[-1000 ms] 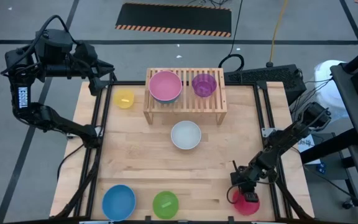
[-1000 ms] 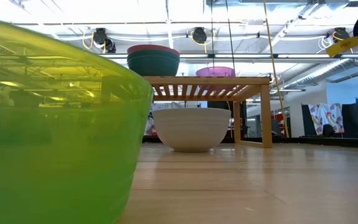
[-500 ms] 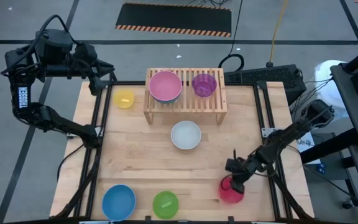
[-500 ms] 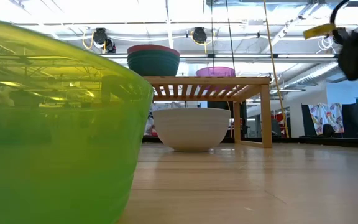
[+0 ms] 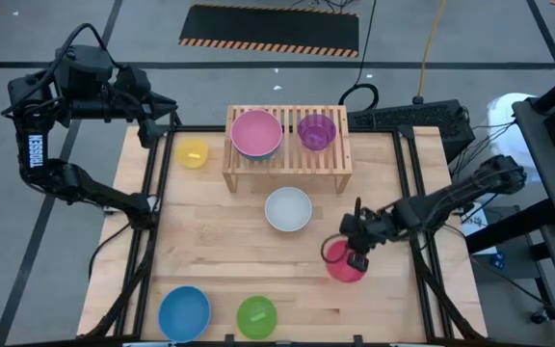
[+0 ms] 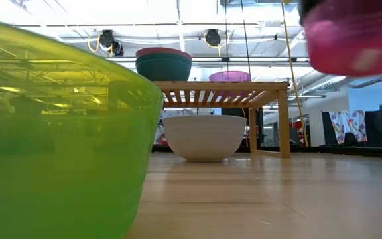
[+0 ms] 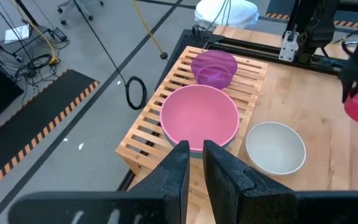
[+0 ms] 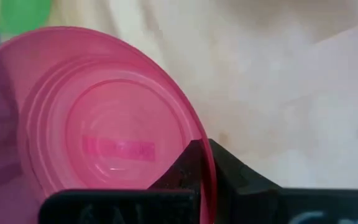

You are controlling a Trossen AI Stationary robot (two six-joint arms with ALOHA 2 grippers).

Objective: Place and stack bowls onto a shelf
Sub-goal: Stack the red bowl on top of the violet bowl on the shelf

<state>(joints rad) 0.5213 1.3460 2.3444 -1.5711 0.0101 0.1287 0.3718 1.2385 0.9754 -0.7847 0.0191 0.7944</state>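
**High view: red bowl carried above the table, right of the white bowl**

The high view alone lays out everything: the right gripper [image 5: 356, 253] clamps the rim of the red bowl [image 5: 343, 262], which is just right of and nearer the front edge than the white bowl [image 5: 288, 209]. On the shelf [image 5: 340, 166] sit the pink bowl [image 5: 256, 132], nested in a teal one, and the purple bowl [image 5: 316, 130] beside it. The yellow bowl [image 5: 193, 152] rests left of the shelf; the blue bowl [image 5: 183, 312] and lime green bowl [image 5: 256, 316] are at the front edge.

The low view adds height: the red bowl hangs well above the tabletop, opening upward, and the teal bowl [image 6: 163, 68] shows under the pink rim.

The right wrist view shows the pinch itself, one finger [image 8: 188, 168] inside the wall and one outside, and the bowl's ringed floor facing the camera.

The left gripper [image 7: 193, 173] waits off the table's far left corner, fingers nearly together on nothing.
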